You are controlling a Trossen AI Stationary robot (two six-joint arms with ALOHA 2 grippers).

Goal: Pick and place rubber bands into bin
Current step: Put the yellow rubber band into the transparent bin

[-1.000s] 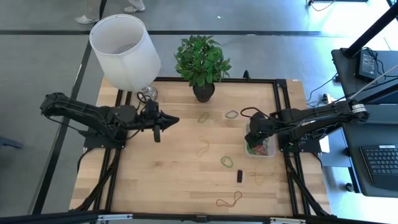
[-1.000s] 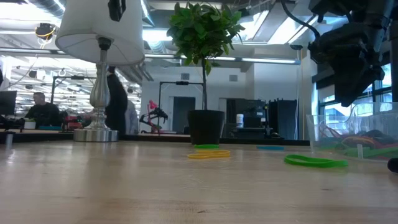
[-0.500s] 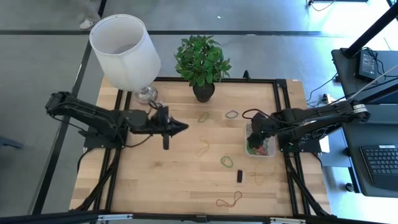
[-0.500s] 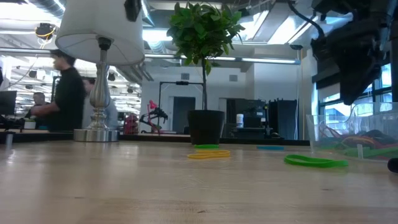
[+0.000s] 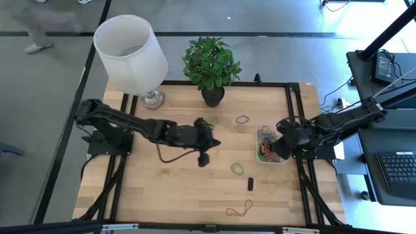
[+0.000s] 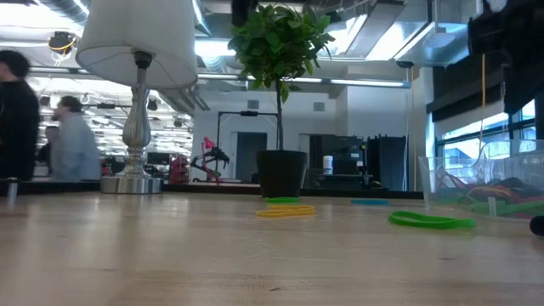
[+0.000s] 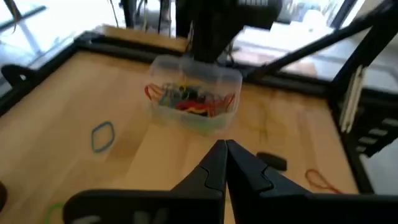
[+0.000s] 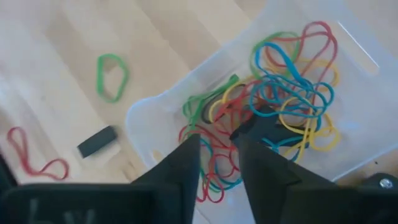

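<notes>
Left arm has swung out to table centre; left gripper (image 5: 212, 141) clenched, empty. Right gripper (image 5: 281, 149) is still over the bin, fingers slightly parted, grasping nothing. Bands (image 8: 292, 106) piled in bin; loose ones (image 5: 237, 168) on the table nearby.

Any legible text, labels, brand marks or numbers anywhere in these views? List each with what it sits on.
None can be read.
The bin, the rubber bands in it, the small black block, the lamp shade and the plant pot carry no visible marking.
The keyboard at the high view's right edge has keys, but their legends are too small to read.
</notes>
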